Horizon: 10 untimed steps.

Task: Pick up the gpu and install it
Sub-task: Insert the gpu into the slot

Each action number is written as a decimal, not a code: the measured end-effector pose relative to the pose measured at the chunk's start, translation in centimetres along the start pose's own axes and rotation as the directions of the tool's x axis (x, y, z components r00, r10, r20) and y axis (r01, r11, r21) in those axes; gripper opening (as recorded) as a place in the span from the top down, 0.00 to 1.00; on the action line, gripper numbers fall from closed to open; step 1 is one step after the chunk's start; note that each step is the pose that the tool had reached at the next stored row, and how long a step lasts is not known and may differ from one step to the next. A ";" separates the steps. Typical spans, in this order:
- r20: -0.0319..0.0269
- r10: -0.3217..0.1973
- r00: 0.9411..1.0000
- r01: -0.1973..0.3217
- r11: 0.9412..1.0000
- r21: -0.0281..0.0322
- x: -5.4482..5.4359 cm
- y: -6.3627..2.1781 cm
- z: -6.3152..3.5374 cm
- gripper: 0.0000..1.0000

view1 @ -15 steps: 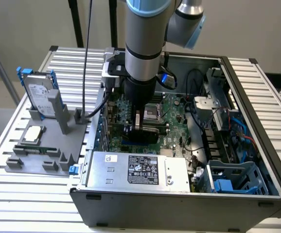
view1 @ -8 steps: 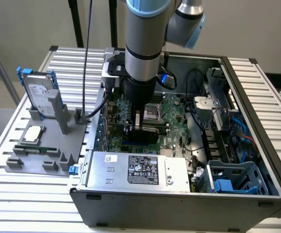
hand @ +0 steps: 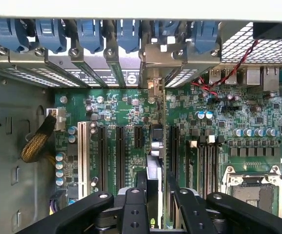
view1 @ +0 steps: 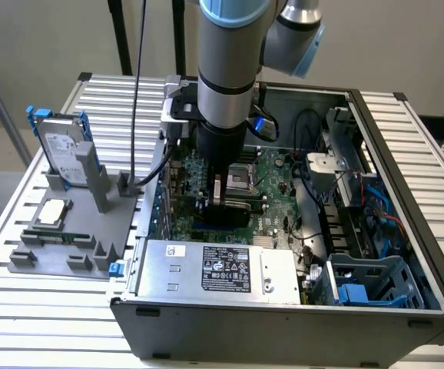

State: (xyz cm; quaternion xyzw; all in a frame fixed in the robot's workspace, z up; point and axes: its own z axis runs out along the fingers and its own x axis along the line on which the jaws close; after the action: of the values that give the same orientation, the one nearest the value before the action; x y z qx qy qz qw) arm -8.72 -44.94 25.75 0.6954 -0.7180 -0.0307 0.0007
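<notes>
In the wrist view, the gripper [hand: 155, 209] is seen nearest. Its fingers [hand: 133, 207] are clamped on the gpu [hand: 153, 170], which is held on edge between them inside the computer case [view1: 283, 327]. The picking up is therefore judged as done. The installing is not finished, since the card is not released, and it cannot be told whether its lower edge is seated in a slot. Beyond the fingers, the card is lined along the expansion slots [hand: 120, 144] of the motherboard [hand: 111, 105], with a free slot just beside it. Farther, its bracket end is found near the rear wall, close to the row of blue latches [hand: 90, 31], so little room is left there. In the exterior view, the power supply [view1: 214, 269] is seen near the card, in the lower middle of the frame. The cables [view1: 372, 201] at the exterior view's right are well apart.
</notes>
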 end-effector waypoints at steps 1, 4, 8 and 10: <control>0.000 0.000 1.000 0.000 1.000 0.000 0.0 0.01 0.04 0.73; -0.001 0.000 1.000 0.000 1.000 -0.002 0.0 0.04 0.17 0.73; -0.002 0.000 1.000 0.000 1.000 -0.007 0.1 0.04 0.38 0.73; -0.002 0.001 1.000 -0.001 1.000 -0.011 0.1 0.03 0.49 0.73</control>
State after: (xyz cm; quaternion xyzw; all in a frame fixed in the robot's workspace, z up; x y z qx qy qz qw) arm -8.77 -44.99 25.26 0.6952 -0.7180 -0.0338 0.0050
